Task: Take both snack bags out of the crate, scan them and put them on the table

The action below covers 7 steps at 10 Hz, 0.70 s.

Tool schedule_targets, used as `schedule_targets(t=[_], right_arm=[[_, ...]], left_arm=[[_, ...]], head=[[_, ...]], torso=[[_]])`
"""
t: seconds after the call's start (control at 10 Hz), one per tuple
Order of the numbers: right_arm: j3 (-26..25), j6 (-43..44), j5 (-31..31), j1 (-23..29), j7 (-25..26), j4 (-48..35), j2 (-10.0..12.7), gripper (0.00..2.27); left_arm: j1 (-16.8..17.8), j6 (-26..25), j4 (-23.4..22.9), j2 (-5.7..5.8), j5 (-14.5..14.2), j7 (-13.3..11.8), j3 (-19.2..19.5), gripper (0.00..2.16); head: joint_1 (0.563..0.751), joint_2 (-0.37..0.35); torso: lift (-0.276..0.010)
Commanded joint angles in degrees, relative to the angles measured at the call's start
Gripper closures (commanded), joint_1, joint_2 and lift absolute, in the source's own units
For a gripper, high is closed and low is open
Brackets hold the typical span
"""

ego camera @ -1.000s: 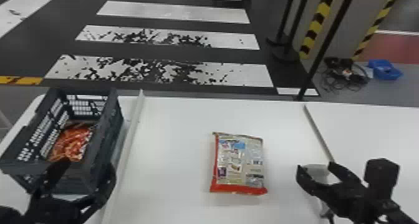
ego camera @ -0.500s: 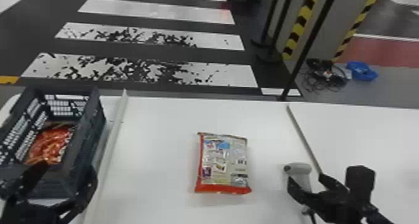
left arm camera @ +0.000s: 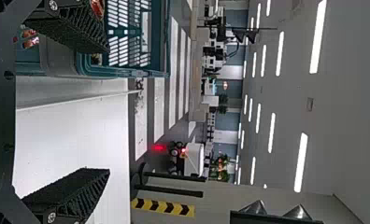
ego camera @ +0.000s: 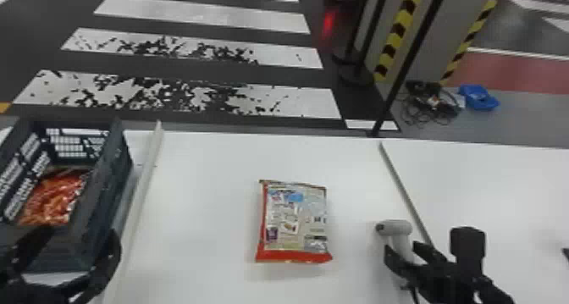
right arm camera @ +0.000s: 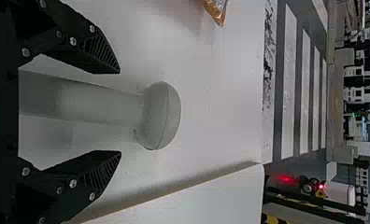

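Crate walls [ego camera: 111,184] block sideways; passage from above seems open.

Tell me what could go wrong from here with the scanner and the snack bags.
The right pincer is open around the handle of the scanner; closing off-centre could knock it askew.

The left pincer is open near the crate's near end, so reaching for the bag inside might catch a wall.

The loose bag could slide if bumped.
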<state>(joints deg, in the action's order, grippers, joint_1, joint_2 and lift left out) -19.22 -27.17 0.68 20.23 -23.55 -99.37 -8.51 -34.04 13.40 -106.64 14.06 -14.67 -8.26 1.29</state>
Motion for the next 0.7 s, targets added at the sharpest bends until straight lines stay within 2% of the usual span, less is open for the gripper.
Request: schedule_targets(t=[0.0, 0.1, 0.2, 0.3, 0.6], right_arm=[[0.1, 0.0, -0.6, -1.1, 0.0, 1.6, -0.3, 0.65], [0.1, 0.0, -0.6, -1.3, 0.0, 1.8, -0.5, 1.25], [0.1, -0.7, -0.6, -1.4, 0.9, 1.8, -0.5, 2.01], [0.1, -1.3, -0.7, -1.4, 1.8, 1.6, -0.5, 2.26], [0.2, -3.4, 1.3, 0.9, 1.8, -5.2, 0.6, 2.26]], left_arm=[[0.1, 0.0, 0.0, 0.0, 0.0, 0.0, -0.1, 0.09], [0.1, 0.0, 0.0, 0.0, 0.0, 0.0, -0.1, 0.09], [0.1, 0.0, 0.1, 0.0, -0.1, 0.1, -0.1, 0.09], [0.1, 0.0, 0.1, 0.0, -0.1, 0.0, -0.1, 0.09], [0.1, 0.0, 0.2, 0.0, -0.1, 0.0, -0.1, 0.09]], head=[[0.695, -0.186], [0.695, -0.189], [0.695, -0.193], [0.695, -0.197], [0.695, -0.199]], torso=[[-0.092], [-0.092], [-0.092], [-0.092], [-0.092]])
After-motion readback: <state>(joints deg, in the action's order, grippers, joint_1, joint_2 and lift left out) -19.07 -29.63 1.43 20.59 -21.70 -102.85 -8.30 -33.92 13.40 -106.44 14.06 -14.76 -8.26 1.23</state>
